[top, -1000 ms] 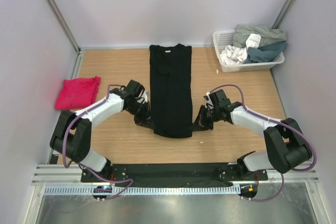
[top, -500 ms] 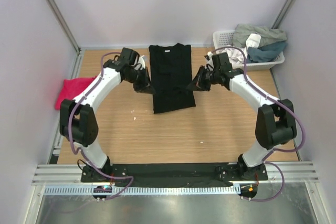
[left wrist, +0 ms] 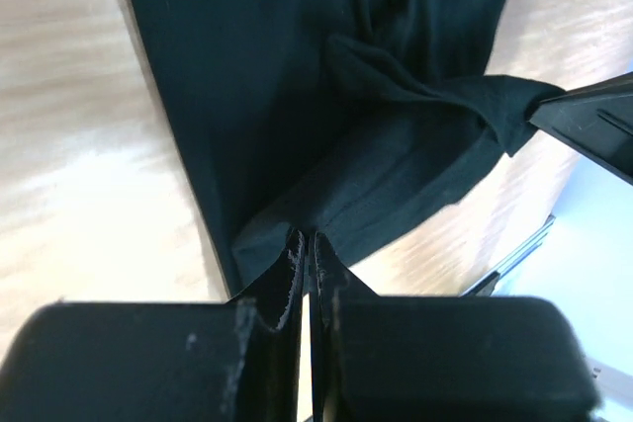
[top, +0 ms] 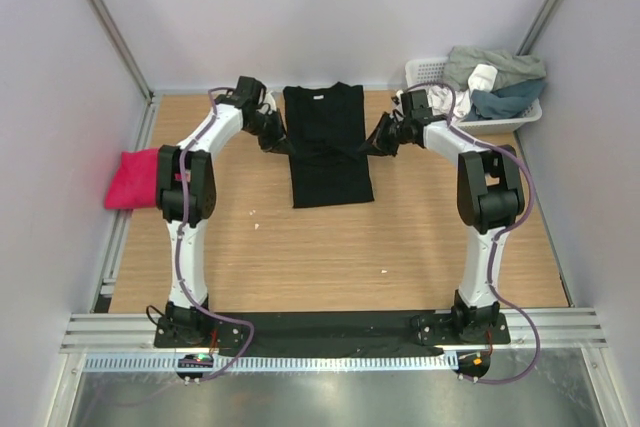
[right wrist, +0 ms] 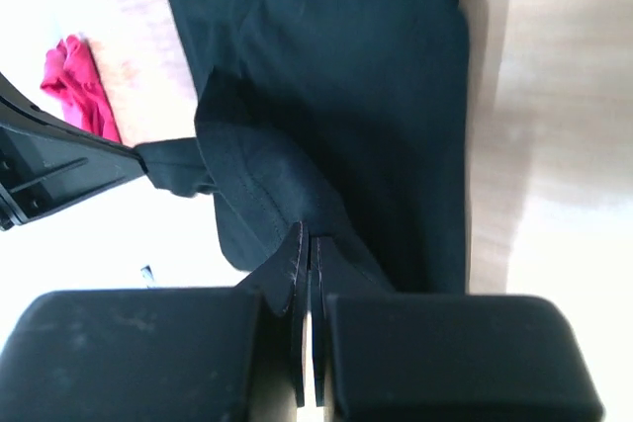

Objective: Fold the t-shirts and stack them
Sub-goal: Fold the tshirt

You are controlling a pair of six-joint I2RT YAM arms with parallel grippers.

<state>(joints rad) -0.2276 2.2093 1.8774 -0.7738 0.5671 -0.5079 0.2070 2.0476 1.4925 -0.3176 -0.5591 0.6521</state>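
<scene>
The black t-shirt [top: 328,152] lies as a long strip at the table's far middle, its near end folded back over itself. My left gripper [top: 283,140] pinches the folded hem at the shirt's left edge, and my right gripper [top: 372,144] pinches it at the right edge. In the left wrist view the left gripper [left wrist: 308,240] is shut on black cloth [left wrist: 326,96]. The right wrist view shows the right gripper [right wrist: 310,234] shut on the same cloth [right wrist: 336,66]. A pink t-shirt [top: 132,177] sits folded at the table's left edge.
A white basket [top: 432,77] heaped with other clothes [top: 490,77] stands at the far right corner, just behind the right arm. Both arms reach far out along the shirt's sides. Walls close in the table on the left, right and back.
Both grippers have carried the black t-shirt's near hem away from me toward its collar end. The shirt now lies about two thirds of its earlier length.
</scene>
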